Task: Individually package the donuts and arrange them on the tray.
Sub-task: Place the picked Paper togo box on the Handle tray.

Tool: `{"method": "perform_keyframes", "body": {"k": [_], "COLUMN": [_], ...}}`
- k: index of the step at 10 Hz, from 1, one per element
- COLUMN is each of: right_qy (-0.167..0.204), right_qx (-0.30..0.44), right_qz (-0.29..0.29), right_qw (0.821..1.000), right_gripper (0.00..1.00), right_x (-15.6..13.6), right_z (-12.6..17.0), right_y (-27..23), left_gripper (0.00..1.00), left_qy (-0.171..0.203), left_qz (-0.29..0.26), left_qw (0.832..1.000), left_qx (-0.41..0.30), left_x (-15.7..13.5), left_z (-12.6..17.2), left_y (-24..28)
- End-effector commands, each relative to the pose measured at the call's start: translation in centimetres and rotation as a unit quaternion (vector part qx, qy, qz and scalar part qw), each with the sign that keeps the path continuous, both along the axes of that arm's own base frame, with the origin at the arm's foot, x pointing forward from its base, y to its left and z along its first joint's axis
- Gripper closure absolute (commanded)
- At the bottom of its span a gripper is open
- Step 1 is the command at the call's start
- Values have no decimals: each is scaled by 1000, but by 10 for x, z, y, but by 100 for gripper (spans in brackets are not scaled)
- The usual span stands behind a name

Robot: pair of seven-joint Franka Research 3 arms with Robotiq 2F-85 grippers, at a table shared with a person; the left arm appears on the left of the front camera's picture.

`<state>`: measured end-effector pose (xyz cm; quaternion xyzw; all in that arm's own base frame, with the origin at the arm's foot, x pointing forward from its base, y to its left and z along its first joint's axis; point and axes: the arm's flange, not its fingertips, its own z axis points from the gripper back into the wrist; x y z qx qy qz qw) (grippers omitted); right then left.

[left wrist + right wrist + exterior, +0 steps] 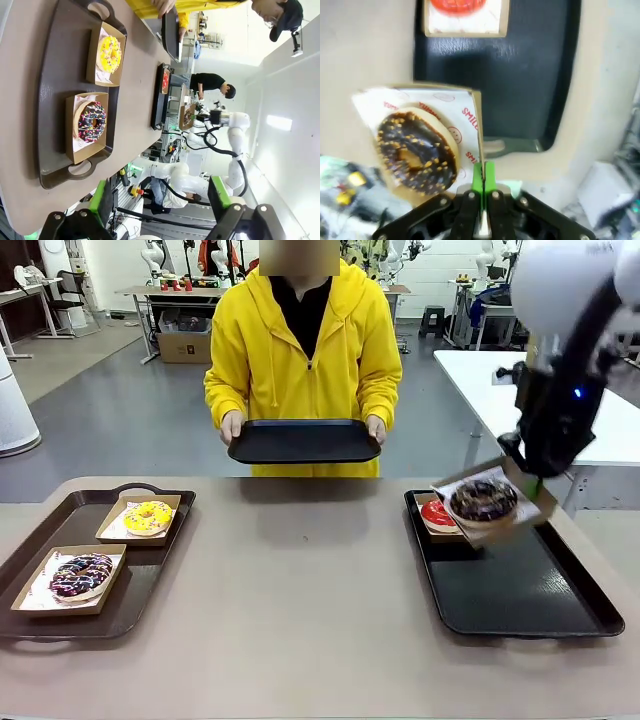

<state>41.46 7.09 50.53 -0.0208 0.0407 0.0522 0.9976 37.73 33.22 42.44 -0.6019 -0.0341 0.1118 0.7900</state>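
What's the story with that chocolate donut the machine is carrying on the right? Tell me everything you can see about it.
The chocolate donut is a ring with dark glossy icing and small orange-yellow sprinkles, its paler dough showing at the edge. It sits in a shallow brown cardboard box lined with white paper printed in red. The right gripper is shut on the box's wall, holding it tilted in the air above the black tray, near the red-iced donut in its own box.
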Motion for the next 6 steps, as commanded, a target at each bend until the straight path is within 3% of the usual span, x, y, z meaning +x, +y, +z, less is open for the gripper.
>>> {"method": "perform_keyframes", "body": {"k": [1, 3, 6], "right_qy": [-17, -6, 7], "right_qx": [13, 22, 27], "right_qz": [7, -29, -70], "right_qw": [1000, 999, 997], "right_gripper": [99, 99, 99], "right_x": [0, 16, 34], "right_z": [-35, -61, -78], "right_y": [-13, -18, -17], "left_gripper": [0, 0, 0], "left_qy": [0, 0, 0], "left_qz": [7, 7, 7], "left_qw": [1000, 1000, 1000], "left_qx": [4, 4, 4], "left_x": [-4, -4, -4], "left_z": [2, 2, 2], "left_y": [-3, -3, -3]}}
